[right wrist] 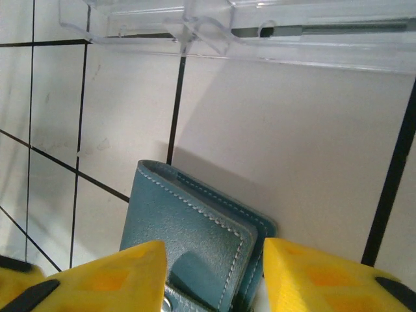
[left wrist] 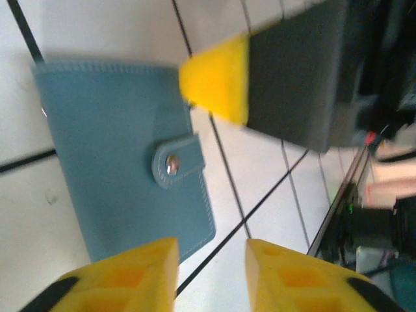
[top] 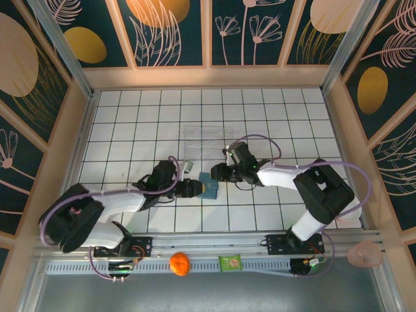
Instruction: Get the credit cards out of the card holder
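Card holder (left wrist: pixel 123 156) lay snapped shut on the table (left wrist: pixel 260 175), just ahead of my left hand (left wrist: pixel 211 260), with its other end inside my right hand (right wrist: pixel 211 263). Both hands were part open and gripped nothing. I think they sat there to steady it and unsnap it.

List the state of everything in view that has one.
card holder, closed, snap strap fastened, lying flat on the tiles.
left gripper, open, gripping nothing, close to the card holder's edge.
right gripper, open, one finger on either side of the card holder's corner.
clear tray, standing on the table beyond the card holder.
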Tool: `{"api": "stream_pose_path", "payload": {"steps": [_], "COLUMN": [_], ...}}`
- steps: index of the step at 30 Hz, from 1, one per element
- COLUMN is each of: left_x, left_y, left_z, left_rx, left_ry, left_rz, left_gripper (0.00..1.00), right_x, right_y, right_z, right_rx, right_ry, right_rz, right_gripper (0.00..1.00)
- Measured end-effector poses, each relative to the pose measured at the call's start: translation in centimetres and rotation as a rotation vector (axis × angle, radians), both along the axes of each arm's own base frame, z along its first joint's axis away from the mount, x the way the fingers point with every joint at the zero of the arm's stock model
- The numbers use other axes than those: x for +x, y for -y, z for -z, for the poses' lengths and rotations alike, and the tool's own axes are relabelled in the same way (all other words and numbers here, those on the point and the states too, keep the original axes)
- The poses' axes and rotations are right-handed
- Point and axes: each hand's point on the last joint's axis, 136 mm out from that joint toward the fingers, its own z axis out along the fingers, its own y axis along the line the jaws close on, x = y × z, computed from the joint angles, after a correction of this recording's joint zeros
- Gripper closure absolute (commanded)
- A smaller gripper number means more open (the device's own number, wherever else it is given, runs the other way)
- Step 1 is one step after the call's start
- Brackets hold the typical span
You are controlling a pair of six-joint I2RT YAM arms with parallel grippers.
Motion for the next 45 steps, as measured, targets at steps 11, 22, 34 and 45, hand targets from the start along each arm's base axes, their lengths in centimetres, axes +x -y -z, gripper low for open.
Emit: {"api": "stream_pose_path", "payload": {"steps": [11, 22, 34, 45], "left_x": [3.2, 3.4, 3.0, 1.8], "left_y": [-3.7, -6.2, -6.4, -4.4], "left_z": [-2.9, -3.7, -3.4, -4.6], "left_rx": [0.065, 0.072, 0.069, -0.019], "left_ry": [0.196, 0.267, 0.261, 0.275], "left_rz": [-0.242, -0.353, -0.349, -0.226], "left_gripper": [0.58, 0.48, 0.36, 0.26], "right_x": [-0.9, -0.6, 0.1, -0.2], "right_y": [-0.6, 0.0, -1.3, -1.7], "right_z": [0.1, 1.8, 1.7, -0.5], "right_rx": [-0.026, -0.059, -0.034, 0.077], "right_ry": [0.018, -0.025, -0.005, 0.082], "right_rz": [-0.001, 0.051, 0.007, -0.068], "right_gripper": [0.52, 0.52, 0.89, 1.0]}}
